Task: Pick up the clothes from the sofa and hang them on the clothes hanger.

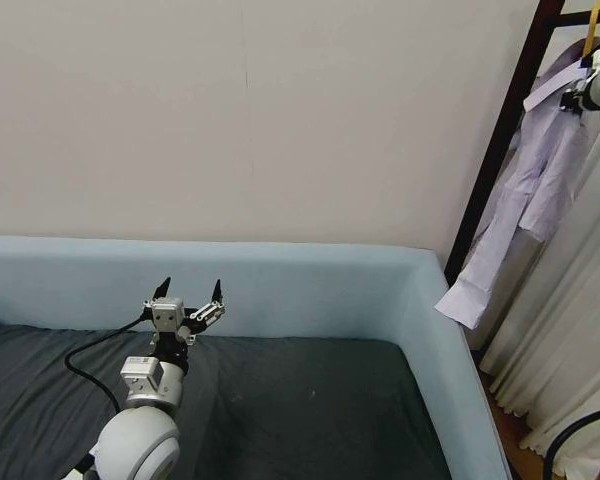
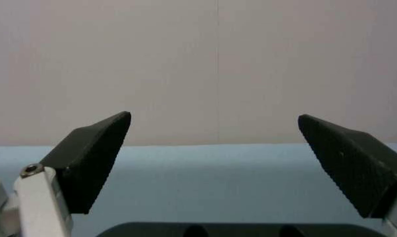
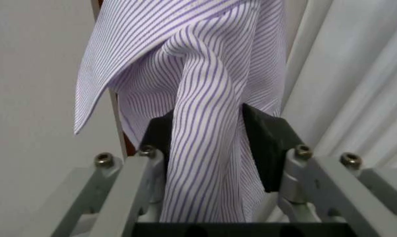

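Silver left arm (image 1: 140, 440), black cable (image 1: 85, 365), black-tipped left pincer (image 1: 191, 290)

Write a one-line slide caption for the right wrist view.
Right tool opening around a fold of the purple-striped shirt, white curtain behind.

Left gripper (image 2: 214, 116) is holding its jaws wide apart. Its two black wedge-shaped fingers (image 2: 86, 158) are angling inward from the wrist, one toward 11 o'clock and the other toward 1 o'clock. At 12 o'clock, dead ahead, the pale blue sofa backrest (image 2: 211, 182) is showing through the gap, apart from the fingertips. A plain beige wall (image 2: 211, 64) is rising behind it, with a thin vertical seam.
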Tool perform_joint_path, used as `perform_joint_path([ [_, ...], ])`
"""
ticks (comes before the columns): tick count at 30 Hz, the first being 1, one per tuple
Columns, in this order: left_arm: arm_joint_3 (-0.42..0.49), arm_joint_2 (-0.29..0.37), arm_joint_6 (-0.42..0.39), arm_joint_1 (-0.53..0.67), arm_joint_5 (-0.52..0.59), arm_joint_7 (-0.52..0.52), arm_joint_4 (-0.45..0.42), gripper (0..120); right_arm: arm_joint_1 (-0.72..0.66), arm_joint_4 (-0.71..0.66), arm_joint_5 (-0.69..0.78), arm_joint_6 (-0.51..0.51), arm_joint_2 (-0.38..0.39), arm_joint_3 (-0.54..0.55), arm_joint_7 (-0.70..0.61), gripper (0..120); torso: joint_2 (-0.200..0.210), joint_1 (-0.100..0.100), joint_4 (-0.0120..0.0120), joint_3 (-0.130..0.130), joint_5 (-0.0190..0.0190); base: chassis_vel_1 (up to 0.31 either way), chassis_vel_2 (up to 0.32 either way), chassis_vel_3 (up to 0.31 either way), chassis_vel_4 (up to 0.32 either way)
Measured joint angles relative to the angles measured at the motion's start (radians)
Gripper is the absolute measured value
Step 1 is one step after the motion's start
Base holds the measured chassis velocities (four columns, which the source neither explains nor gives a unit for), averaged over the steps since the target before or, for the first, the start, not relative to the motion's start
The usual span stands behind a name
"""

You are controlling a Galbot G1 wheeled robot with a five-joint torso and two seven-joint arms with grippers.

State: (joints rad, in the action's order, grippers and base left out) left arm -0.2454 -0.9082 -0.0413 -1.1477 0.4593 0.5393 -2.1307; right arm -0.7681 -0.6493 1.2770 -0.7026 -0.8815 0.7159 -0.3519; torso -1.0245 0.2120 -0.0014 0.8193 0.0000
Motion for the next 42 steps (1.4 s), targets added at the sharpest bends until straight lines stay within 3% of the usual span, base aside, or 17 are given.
perform_joint_path([
  [6,-0.001,-0.001,0.000,0.001,0.000,-0.001,0.000,100,0.014,-0.071,-0.014,0.005,0.026,-0.016,0.000,62,0.000,0.000,0.0000,0.000,-0.0001,0.000,0.000,0.000,0.000],
  [9,0.002,-0.006,0.000,0.002,-0.002,-0.002,0.005,100,0.045,-0.188,-0.017,0.004,0.080,-0.053,-0.031,78,0.000,0.000,-0.0002,0.000,0.0000,0.000,0.000,0.000,0.000],
  [15,0.009,-0.016,0.000,0.002,-0.007,-0.003,0.012,100,0.105,-0.378,-0.017,-0.007,0.165,-0.116,-0.076,98,0.000,0.000,-0.0003,0.000,0.0001,0.000,0.000,0.000,0.000],
  [17,0.010,-0.016,0.000,0.002,-0.007,-0.004,0.013,100,0.116,-0.417,-0.018,-0.006,0.183,-0.125,-0.078,98,0.000,0.000,-0.0001,0.000,0.0001,0.000,0.000,0.000,0.000],
  [23,0.016,-0.021,-0.001,0.007,-0.008,-0.005,0.025,100,0.206,-0.714,-0.036,0.020,0.315,-0.222,-0.085,100,0.000,0.000,0.0001,0.000,-0.0001,0.000,0.000,0.000,0.000],
  [25,0.014,-0.027,-0.001,0.007,-0.008,-0.005,0.031,100,0.244,-0.842,-0.066,0.086,0.375,-0.251,-0.075,100,0.000,0.000,-0.0004,0.000,0.0000,0.000,0.000,0.000,0.000],
  [27,0.012,-0.031,-0.001,0.007,-0.008,-0.006,0.033,100,0.259,-0.880,-0.073,0.123,0.393,-0.260,-0.066,100,0.000,0.000,-0.0006,0.000,0.0000,0.000,0.000,0.000,0.000],
  [32,-0.008,-0.070,0.004,0.001,0.008,-0.004,0.034,100,0.438,-1.067,-0.031,0.467,0.469,-0.350,0.093,100,0.000,0.000,0.0001,0.000,-0.0002,0.000,0.000,0.000,0.000],
  [33,-0.008,-0.070,0.004,0.001,0.008,-0.004,0.034,100,0.438,-1.067,-0.031,0.467,0.469,-0.350,0.093,100,0.000,0.000,0.0001,0.000,-0.0002,0.000,0.000,0.000,0.000],
  [36,-0.016,-0.088,0.004,-0.011,0.015,-0.005,0.019,100,0.591,-1.119,0.009,0.604,0.474,-0.437,0.213,100,0.000,0.000,-0.0001,0.000,-0.0002,0.000,0.000,0.000,0.000],
  [37,-0.016,-0.088,0.004,-0.011,0.015,-0.005,0.019,100,0.591,-1.119,0.009,0.604,0.474,-0.437,0.213,100,0.000,0.000,-0.0001,0.000,-0.0002,0.000,0.000,0.000,0.000],
  [42,-0.047,-0.130,0.011,-0.061,0.008,-0.008,-0.002,100,0.843,-1.207,-0.038,0.707,0.462,-0.478,0.270,100,0.000,0.000,-0.0002,0.000,0.0000,0.000,0.000,0.000,0.000],
])
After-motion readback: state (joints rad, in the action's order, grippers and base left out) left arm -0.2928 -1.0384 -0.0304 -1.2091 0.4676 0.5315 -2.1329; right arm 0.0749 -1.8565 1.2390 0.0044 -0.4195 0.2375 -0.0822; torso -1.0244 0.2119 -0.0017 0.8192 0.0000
